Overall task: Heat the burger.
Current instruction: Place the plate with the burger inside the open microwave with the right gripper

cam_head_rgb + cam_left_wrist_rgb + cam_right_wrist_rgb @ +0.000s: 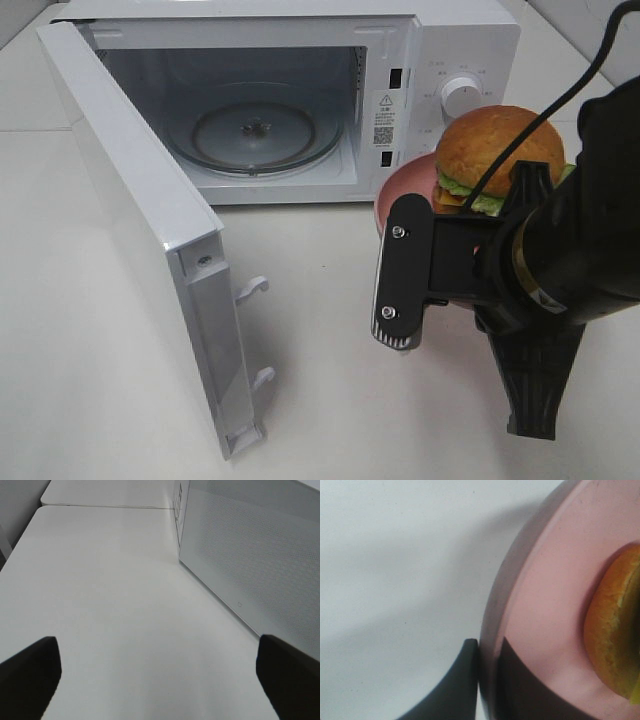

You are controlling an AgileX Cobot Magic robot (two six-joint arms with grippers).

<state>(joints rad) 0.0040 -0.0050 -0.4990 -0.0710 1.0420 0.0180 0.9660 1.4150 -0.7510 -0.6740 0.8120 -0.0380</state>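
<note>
Right gripper (487,647) clamps pink plate (540,605) rim; microwave (470,40) door (140,200) wide open.

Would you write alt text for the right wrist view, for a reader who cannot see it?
The right gripper pinches the rim of a pink plate, one finger on each side. A burger with a golden-brown bun sits on the plate, partly out of frame; the table is white.

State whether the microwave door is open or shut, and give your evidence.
Open. The microwave door stands swung out to the left, exposing the glass turntable inside.
</note>
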